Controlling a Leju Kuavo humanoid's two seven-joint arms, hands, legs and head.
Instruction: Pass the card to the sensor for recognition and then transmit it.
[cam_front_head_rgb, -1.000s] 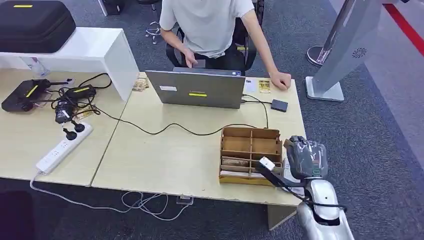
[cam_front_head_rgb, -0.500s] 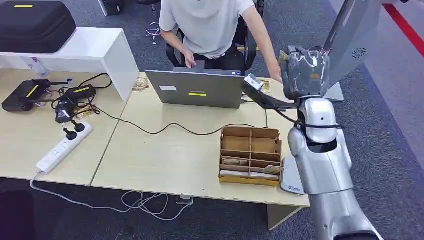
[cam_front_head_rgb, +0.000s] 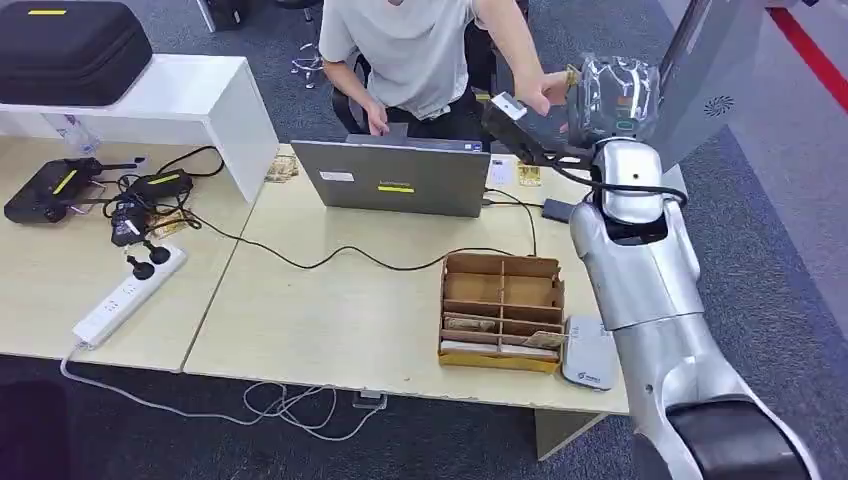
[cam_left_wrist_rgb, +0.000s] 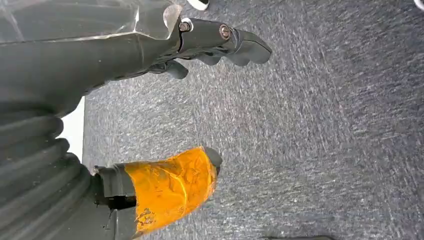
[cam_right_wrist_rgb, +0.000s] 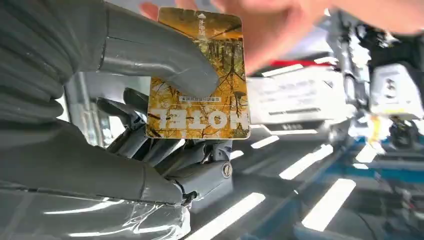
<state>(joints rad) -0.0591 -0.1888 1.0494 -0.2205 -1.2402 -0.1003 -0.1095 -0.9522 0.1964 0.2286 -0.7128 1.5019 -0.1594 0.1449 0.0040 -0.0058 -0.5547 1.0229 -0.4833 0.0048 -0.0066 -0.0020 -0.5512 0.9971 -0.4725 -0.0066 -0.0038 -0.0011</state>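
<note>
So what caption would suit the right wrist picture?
Robot's right hand pinches a yellow card while a person's hand takes its far end.

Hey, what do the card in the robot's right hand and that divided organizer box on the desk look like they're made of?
The card looks like glossy printed plastic: flat, rounded corners, a photo-like forest print. The right hand pinches it. The organizer box looks like thin unfinished wood or fibreboard: matte brown slotted panels, though cardboard is possible.

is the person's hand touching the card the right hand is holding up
Touching. The right wrist view shows the person's hand overlapping the card's upper edge, fingers on it, while the right hand pinches it with its thumb.
</note>
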